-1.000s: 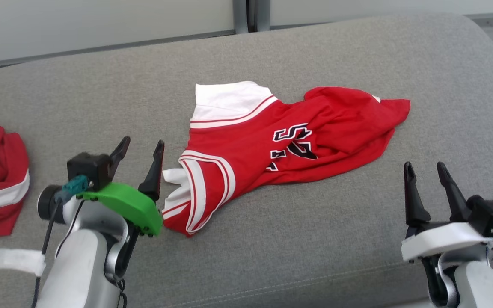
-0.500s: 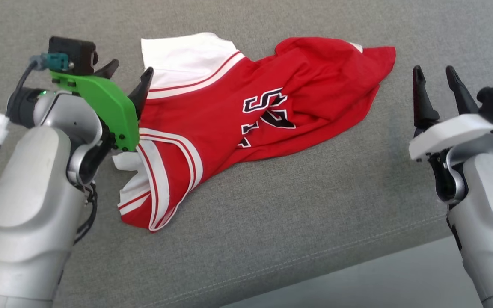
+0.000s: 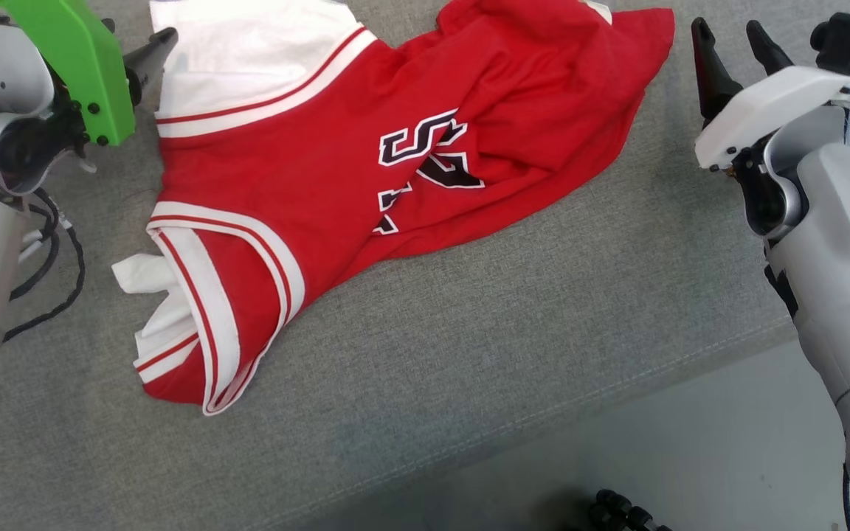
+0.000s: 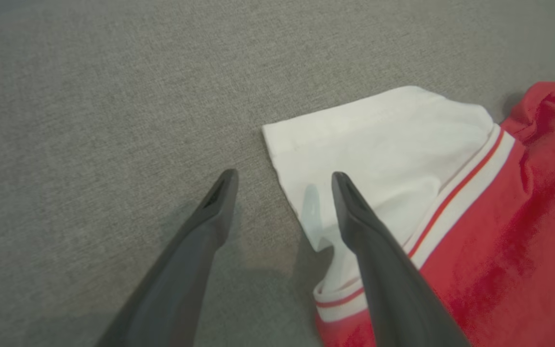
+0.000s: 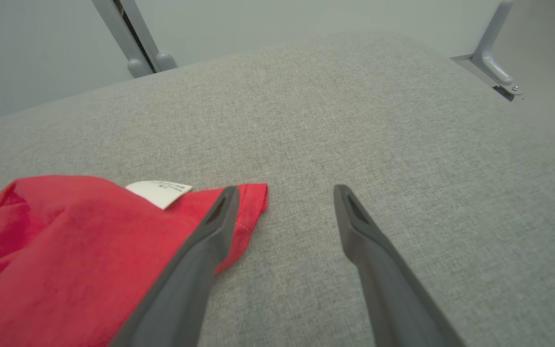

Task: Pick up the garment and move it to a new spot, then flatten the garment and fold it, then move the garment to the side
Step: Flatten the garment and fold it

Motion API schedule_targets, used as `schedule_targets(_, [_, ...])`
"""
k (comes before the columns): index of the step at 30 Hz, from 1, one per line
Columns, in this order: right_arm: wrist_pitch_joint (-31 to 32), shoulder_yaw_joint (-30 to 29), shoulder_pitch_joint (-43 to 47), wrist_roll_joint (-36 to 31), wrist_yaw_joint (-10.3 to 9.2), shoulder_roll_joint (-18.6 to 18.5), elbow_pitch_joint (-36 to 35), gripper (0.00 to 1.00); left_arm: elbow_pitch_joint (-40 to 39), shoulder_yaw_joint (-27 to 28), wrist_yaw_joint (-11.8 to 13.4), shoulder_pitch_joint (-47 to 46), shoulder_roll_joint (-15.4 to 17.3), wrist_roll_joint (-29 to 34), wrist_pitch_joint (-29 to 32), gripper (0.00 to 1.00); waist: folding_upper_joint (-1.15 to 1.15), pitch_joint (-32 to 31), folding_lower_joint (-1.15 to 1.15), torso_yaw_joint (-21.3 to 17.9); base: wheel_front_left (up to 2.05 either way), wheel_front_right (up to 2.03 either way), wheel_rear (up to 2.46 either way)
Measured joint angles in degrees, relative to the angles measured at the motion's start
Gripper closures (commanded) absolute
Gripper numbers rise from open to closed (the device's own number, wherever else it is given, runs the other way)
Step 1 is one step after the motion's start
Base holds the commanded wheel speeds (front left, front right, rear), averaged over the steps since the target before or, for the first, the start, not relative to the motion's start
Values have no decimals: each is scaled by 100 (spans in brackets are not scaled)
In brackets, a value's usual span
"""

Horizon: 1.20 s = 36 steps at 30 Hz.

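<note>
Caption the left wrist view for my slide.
Open left gripper straddling the edge of the white sleeve of a crumpled red jersey on a grey fabric cushion.

The right gripper [image 5: 284, 190] has its two dark fingers spread wide over a grey fabric cushion [image 5: 354, 135]. Its left finger crosses the corner of a rumpled red garment [image 5: 65, 231], perhaps touching it. A white label [image 5: 159, 187] lies on the garment. Metal posts [image 5: 133, 38] stand beyond.
</note>
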Motion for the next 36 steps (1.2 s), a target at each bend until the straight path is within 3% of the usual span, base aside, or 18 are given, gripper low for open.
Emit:
schedule_targets(8, [401, 636, -686, 606, 0, 31, 486, 0, 316, -216, 0, -486, 258, -257, 243, 0, 0, 404, 0, -158, 0, 0, 0])
schedule_targets(22, [300, 1624, -1177, 1291, 0, 53, 736, 0, 588, -593, -16, -966, 493, -520, 109, 0, 0, 776, -1, -353, 0, 0, 0])
schedule_targets(23, [294, 1674, -1199, 1329, 0, 48, 758, 0, 587, -631, -16, -992, 499, -547, 125, 6, 0, 791, 0, -349, 0, 0, 0])
schedule_targets(24, [291, 1717, -1218, 1372, 0, 46, 775, 61, 587, -658, -16, -1016, 500, -601, 127, 38, 0, 801, -1, -342, 0, 0, 0])
schedule_targets(25, [264, 1756, -1246, 1406, 0, 40, 795, 90, 589, -681, -16, -1034, 500, -646, 136, 79, 0, 810, -1, -332, 0, 0, 0])
schedule_targets(26, [232, 1788, -1270, 1445, 0, 29, 814, 100, 587, -706, -15, -1055, 501, -686, 164, 100, 0, 817, -1, -320, 0, 0, 0])
schedule_targets(32, [40, 1980, -1340, 1681, 1, -53, 879, 100, 485, -871, -11, -1092, 495, -950, 174, 100, 0, 814, 0, -244, 0, 0, 0])
schedule_targets(36, [-201, 2056, -1366, 1756, 1, -153, 803, 100, 301, -1169, -11, -1122, 590, -795, 54, 100, 0, 759, 0, -213, 0, 0, 0])
